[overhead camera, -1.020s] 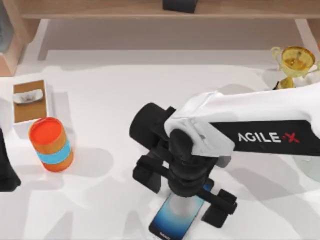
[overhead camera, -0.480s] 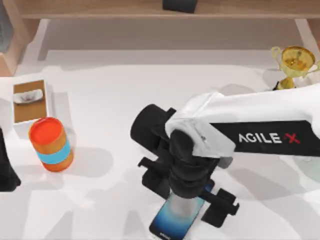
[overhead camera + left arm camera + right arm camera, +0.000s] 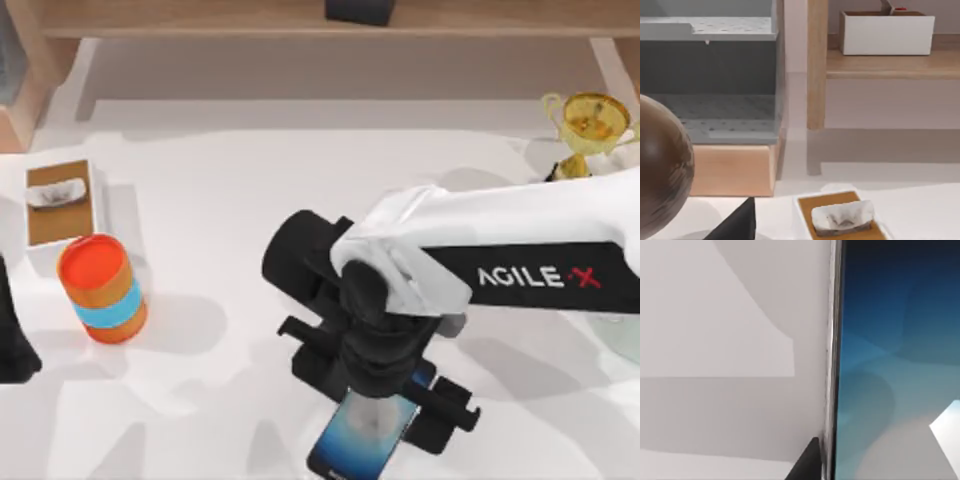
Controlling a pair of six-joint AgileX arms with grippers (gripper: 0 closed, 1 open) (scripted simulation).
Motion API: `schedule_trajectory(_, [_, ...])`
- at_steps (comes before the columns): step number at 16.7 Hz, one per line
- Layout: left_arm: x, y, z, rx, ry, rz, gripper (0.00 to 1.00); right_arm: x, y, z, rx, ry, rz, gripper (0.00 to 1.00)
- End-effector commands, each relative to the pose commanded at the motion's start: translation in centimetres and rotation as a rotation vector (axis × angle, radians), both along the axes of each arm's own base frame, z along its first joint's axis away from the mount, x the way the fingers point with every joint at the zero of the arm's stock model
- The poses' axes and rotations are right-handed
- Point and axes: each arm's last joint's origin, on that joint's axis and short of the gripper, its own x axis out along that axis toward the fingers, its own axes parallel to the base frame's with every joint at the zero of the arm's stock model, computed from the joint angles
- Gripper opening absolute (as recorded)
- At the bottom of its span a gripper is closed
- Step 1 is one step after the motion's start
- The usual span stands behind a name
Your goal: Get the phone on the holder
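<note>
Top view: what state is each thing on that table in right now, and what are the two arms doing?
Phone: screen up near the table's front edge, partly under the right arm's wrist.
Right gripper: over the phone; one finger beside its edge.
Orange can: upright, orange lid on.
Tissue box: a tissue sticking out.
Gold trophy: upright, at right.
Left arm: parked at the left edge.

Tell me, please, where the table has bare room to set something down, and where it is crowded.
Bare: the middle of the table, between the tissue box, the can and the right arm; also the front left, below the can. Crowded: the front centre, where the right gripper sits over the phone, and the far right corner by the trophy.
</note>
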Motion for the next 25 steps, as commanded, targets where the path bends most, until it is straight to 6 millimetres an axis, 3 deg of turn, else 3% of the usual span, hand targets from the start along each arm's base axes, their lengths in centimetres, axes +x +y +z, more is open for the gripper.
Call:
schedule_trajectory(6, [0.0, 0.0, 0.0, 0.000, 0.000, 0.000, 1.00, 0.0, 0.0, 0.0, 0.000, 0.000, 0.000, 0.00])
schedule_trajectory(7, [0.0, 0.0, 0.0, 0.000, 0.000, 0.000, 1.00, -0.1, -0.4, 2.1, 0.002, -0.005, 0.015, 0.00])
schedule_trajectory(13, [0.0, 0.0, 0.0, 0.000, 0.000, 0.000, 1.00, -0.1, -0.4, 4.0, 0.000, -0.004, 0.015, 0.00])
schedule_trajectory(19, [0.0, 0.0, 0.0, 0.000, 0.000, 0.000, 1.00, 0.0, -0.3, 4.4, 0.017, -0.008, 0.019, 0.00])
schedule_trajectory(22, [0.0, 0.0, 0.0, 0.000, 0.000, 0.000, 1.00, 1.7, -0.5, 7.2, 0.156, -0.042, 0.068, 0.00])
schedule_trajectory(25, [0.0, 0.0, 0.0, 0.000, 0.000, 0.000, 1.00, 5.2, -2.7, 10.6, 0.347, -0.105, 0.155, 0.00])
